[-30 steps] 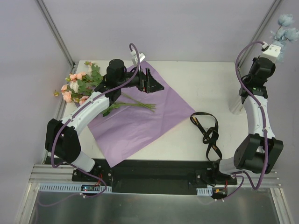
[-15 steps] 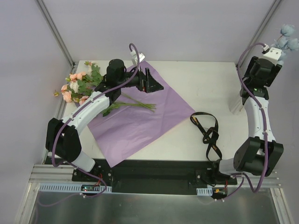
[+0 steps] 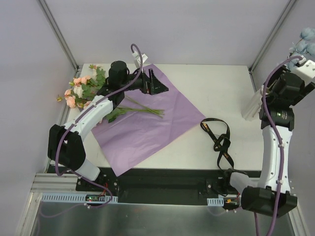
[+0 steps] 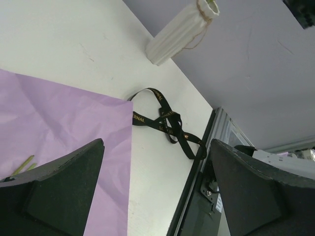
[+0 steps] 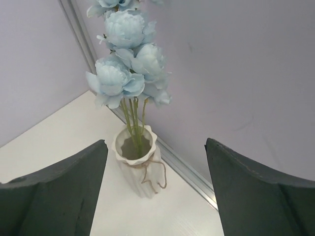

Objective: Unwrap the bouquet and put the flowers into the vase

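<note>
The peach and cream flowers (image 3: 78,91) lie heaped at the far left corner of the table (image 3: 211,83), their green stems (image 3: 142,111) trailing rightward onto the purple paper (image 3: 142,130). The left gripper (image 3: 157,83), fingers spread wide and empty, hovers just past the stem ends. It is far nearer than the right gripper (image 5: 155,145), which hangs spread and empty above the vase (image 5: 138,169), where blue blooms (image 5: 125,59) stand at the far right.

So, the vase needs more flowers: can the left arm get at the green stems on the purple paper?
Probably yes: the open left pincer hangs close by the green stems, nothing lies over them, and the right arm is far off.
</note>
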Controlling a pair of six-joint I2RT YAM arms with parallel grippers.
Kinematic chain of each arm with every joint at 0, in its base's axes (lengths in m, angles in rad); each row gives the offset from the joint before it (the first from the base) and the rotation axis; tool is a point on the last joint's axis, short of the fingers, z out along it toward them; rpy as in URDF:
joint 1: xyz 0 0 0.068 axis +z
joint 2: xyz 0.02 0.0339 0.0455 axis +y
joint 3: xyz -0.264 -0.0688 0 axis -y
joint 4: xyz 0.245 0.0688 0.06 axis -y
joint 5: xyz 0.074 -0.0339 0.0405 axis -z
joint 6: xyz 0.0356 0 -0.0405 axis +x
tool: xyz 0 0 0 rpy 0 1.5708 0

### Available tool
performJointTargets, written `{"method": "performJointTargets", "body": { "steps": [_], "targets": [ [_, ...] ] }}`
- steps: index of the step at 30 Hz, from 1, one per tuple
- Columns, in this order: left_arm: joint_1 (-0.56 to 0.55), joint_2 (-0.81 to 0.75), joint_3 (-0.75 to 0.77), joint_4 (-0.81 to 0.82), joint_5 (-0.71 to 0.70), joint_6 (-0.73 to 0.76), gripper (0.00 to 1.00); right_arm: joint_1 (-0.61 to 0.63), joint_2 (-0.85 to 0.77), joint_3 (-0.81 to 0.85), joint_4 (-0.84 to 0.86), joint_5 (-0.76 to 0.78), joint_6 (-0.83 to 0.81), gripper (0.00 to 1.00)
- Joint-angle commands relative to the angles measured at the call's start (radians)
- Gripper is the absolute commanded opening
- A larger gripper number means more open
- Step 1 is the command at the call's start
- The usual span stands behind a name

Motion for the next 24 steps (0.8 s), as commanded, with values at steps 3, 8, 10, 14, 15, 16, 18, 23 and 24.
{"method": "performJointTargets", "body": {
  "steps": [3, 8, 10, 14, 15, 16, 18, 23, 24],
  "targets": [
    [0.082, 0.004, 0.005, -0.042, -0.109, -0.034, 0.87, 0.123, -0.106, -0.003, -0.183, -0.051, 0.075, 0.81],
    [0.163, 0.049, -0.019, -0.07, -0.207, -0.095, 0.85, 0.376, -0.132, -0.021, -0.251, 0.001, 0.06, 0.79],
    [0.205, 0.075, -0.019, -0.076, -0.221, -0.098, 0.85, 0.447, -0.123, -0.026, -0.271, -0.009, 0.069, 0.79],
    [0.275, 0.162, -0.025, -0.079, -0.25, -0.155, 0.81, 0.603, -0.069, 0.003, -0.342, -0.103, 0.058, 0.77],
    [0.289, 0.178, -0.025, -0.079, -0.254, -0.167, 0.79, 0.624, -0.058, 0.011, -0.361, -0.101, 0.066, 0.77],
    [0.322, 0.195, -0.024, -0.079, -0.253, -0.181, 0.78, 0.647, -0.044, 0.013, -0.378, -0.101, 0.077, 0.77],
    [0.355, 0.245, -0.015, -0.079, -0.244, -0.216, 0.75, 0.696, -0.044, -0.009, -0.395, -0.113, 0.096, 0.77],
    [0.441, 0.339, 0.008, -0.079, -0.216, -0.269, 0.7, 0.728, -0.101, -0.092, -0.393, -0.152, 0.133, 0.77],
    [0.449, 0.35, 0.012, -0.077, -0.218, -0.272, 0.69, 0.73, -0.121, -0.114, -0.395, -0.152, 0.135, 0.77]
  ]
}}
